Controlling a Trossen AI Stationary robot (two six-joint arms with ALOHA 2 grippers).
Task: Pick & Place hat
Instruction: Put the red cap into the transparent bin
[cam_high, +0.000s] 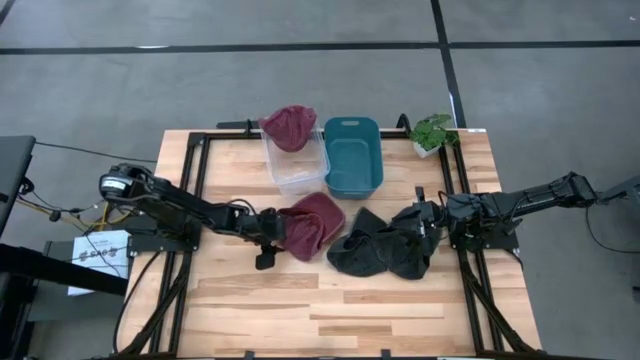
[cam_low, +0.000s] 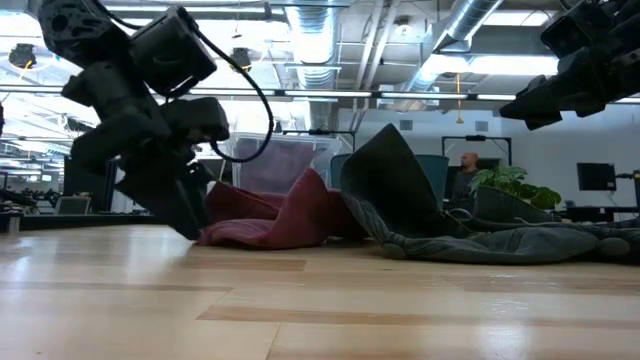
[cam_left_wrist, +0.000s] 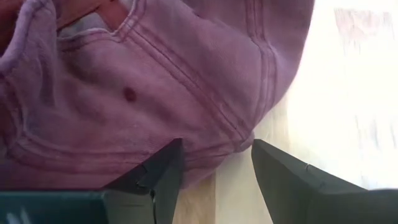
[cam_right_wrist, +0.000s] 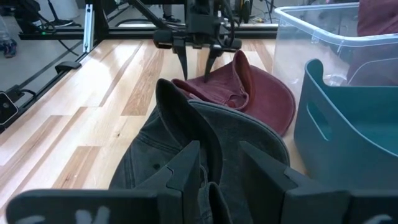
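Table (cam_high: 260, 300) of light wood carries a maroon hat (cam_high: 312, 223) near its middle, just in front of a clear bin (cam_high: 293, 168) and a teal bin (cam_high: 353, 158). The left gripper (cam_high: 270, 238) is low at the hat's edge with its fingers apart; the hat lies before them and nothing is held. A dark grey hat (cam_high: 380, 245) lies beside the maroon one. The right gripper (cam_high: 428, 226) is at this grey hat, fingers apart, not closed on the cloth. A second maroon hat (cam_high: 289, 124) hangs over the clear bin's far rim.
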